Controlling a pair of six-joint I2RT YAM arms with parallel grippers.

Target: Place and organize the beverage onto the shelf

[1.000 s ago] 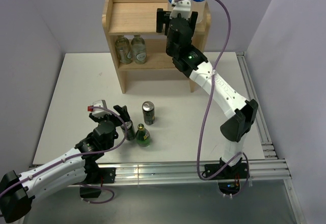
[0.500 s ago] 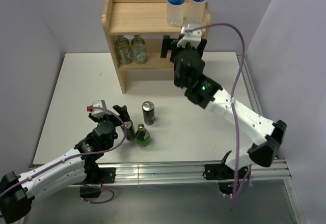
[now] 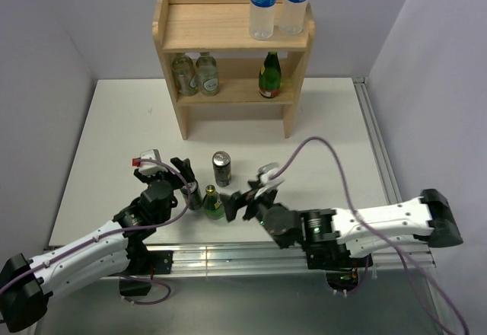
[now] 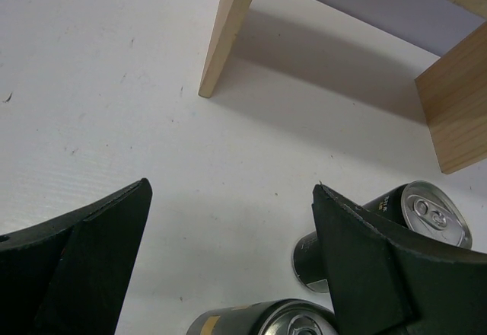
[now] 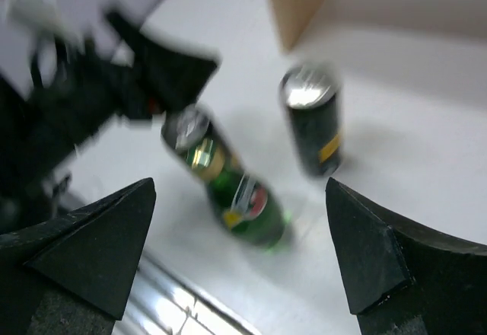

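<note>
Fingers (image 4: 84, 251) of our left gripper (image 4: 230, 189) and right gripper (image 5: 240, 184) stand spread, empty, flanking the near green glass bottle (image 3: 214, 203) and dark metal cans (image 3: 221, 168) for pickup.

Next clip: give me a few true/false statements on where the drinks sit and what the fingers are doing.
1. Two water bottles stand on the top tier of the shelf. True.
2. Both dark cans are on the shelf. False: both cans are on the table, in front of the shelf.
3. A green bottle stands at the right of the lower tier. True.
4. The right fingers are shut on a bottle. False: the right gripper is open and empty, near a second green bottle on the table.
5. The left gripper is open, with nothing between its fingers. True.
</note>
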